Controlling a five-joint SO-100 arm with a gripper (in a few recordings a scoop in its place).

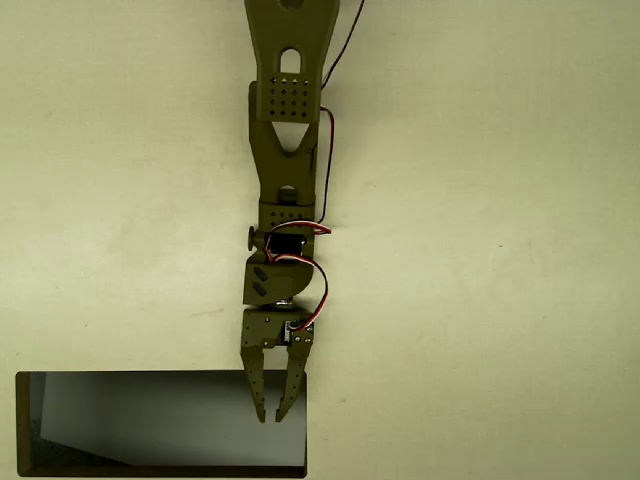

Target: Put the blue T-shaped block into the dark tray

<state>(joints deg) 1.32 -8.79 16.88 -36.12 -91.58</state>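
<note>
Olive-green arm [288, 150] is reaching down the middle of the overhead view, riding above everything else and so sitting closest to the lens, with red and black wires looping beside its wrist. Its jaws [273, 412] are hanging over the upper right part of the tray, the two fingers narrowing to tips that are sitting close together with a thin gap between them. Nothing blue is showing in that gap, so I am judging them to be nearly closed and holding nothing, though a small flat piece hidden straight under the fingers cannot be ruled out.

Below them, the dark tray [22, 420] is lying at the bottom left of the view, its thin black rim framing a glossy grey inside that is catching pale reflections. The arm is probably poised there because that is where the block belongs.

Farthest down, the pale counter [500, 300] is spreading out on all sides. The blue T-shaped block is not something I am managing to find anywhere, in the tray or beside it.
</note>
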